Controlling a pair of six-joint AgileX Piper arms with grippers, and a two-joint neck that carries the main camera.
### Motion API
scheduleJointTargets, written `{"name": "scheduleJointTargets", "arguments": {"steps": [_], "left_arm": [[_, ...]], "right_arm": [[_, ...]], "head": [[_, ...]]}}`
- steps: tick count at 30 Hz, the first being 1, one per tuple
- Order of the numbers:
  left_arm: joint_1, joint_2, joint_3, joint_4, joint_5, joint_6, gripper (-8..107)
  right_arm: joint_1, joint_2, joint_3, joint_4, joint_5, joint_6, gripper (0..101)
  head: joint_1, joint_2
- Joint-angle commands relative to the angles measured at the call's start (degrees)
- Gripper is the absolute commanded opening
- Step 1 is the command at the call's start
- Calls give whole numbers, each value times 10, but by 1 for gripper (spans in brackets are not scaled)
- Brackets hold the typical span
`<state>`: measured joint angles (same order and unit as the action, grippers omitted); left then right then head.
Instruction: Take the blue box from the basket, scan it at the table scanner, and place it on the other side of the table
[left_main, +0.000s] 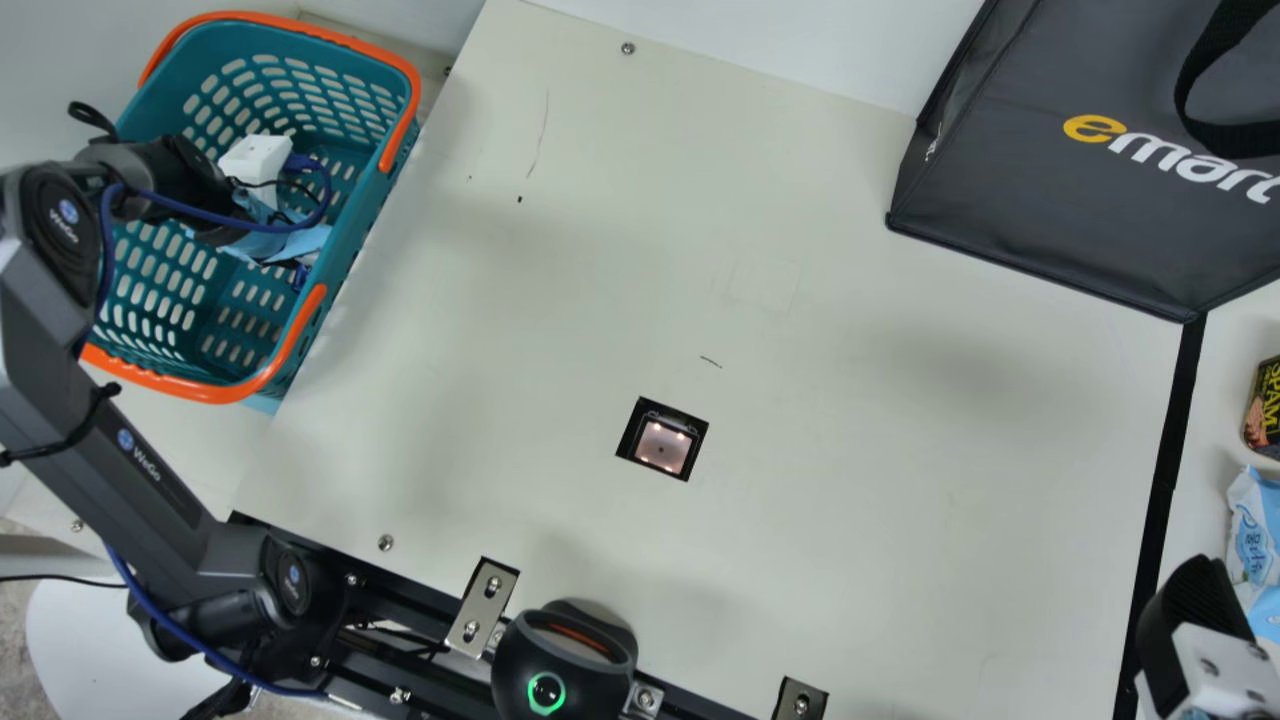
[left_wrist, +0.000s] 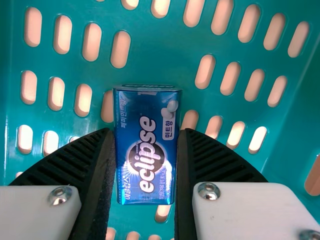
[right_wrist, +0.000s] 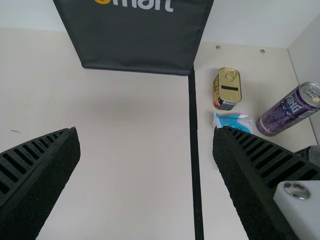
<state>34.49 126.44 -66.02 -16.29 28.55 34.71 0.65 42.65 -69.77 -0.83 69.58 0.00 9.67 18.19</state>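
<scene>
The cream desk is the biggest thing here, a black strip running along it toward the right arm's side. Next comes the dark bag at the far side, on the right. The teal basket, with its orange rim and handles, is at the left edge.

The left pincer is down inside that basket and closed on the blue box — a ribbed finger pressed to either side, with the slotted basket wall or floor behind. The right pincer is over the right part of the desk, its fingers spread wide with nothing between them.

Past the strip are a purple can, a blue-and-white packet and a small tin, all near one another. The square scanner is set into the desk — the blue box is well apart from it.
</scene>
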Motion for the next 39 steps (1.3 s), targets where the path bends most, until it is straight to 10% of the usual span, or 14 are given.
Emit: {"name": "scheduleJointTargets", "arguments": {"steps": [1, 39], "left_arm": [[-1, -5, 2, -1, -1, 0, -8], [-3, -163, 25, 40, 87, -76, -8]], "right_arm": [[0, 0, 0, 0, 0, 0, 95], [0, 0, 0, 0, 1, 0, 95]], "head": [[-17, 2], [-17, 2]]}}
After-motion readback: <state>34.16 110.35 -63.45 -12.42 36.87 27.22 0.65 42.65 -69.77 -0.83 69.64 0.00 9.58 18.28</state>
